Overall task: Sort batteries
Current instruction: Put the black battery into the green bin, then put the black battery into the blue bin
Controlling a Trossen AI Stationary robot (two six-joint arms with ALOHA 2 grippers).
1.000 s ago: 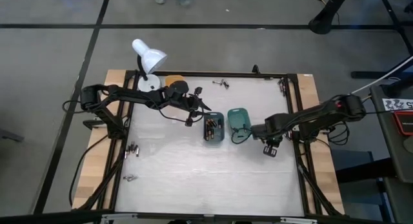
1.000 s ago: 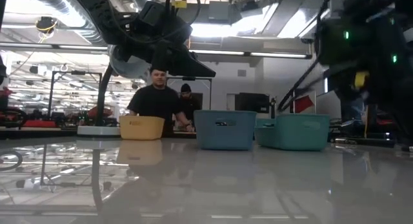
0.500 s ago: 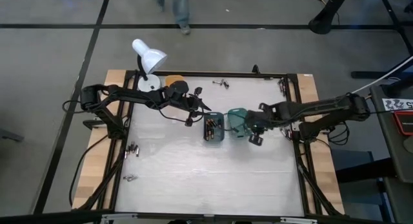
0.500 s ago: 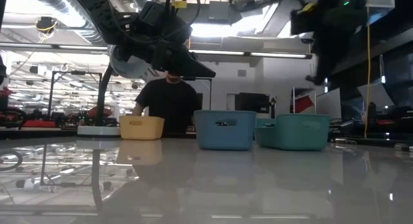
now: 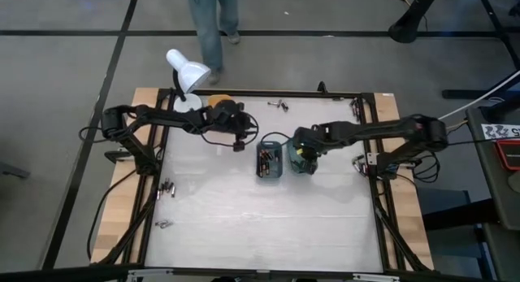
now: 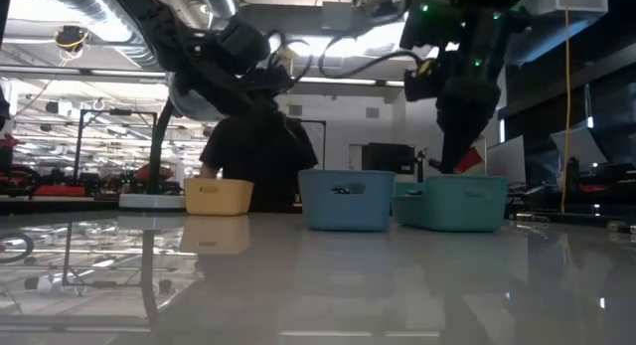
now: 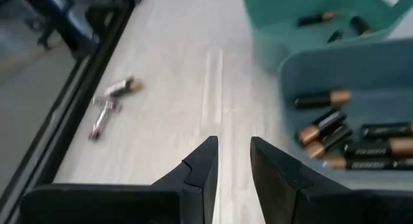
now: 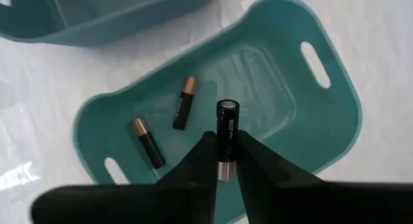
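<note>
The right gripper (image 8: 224,161) jaws pinch a dark, silver-ended cylindrical battery (image 8: 226,137) directly over the green rounded plastic tray (image 8: 322,114), long axis running straight out between them.

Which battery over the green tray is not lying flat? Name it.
The battery pinched in the right tool; the two others lie flat in the green tray.
</note>
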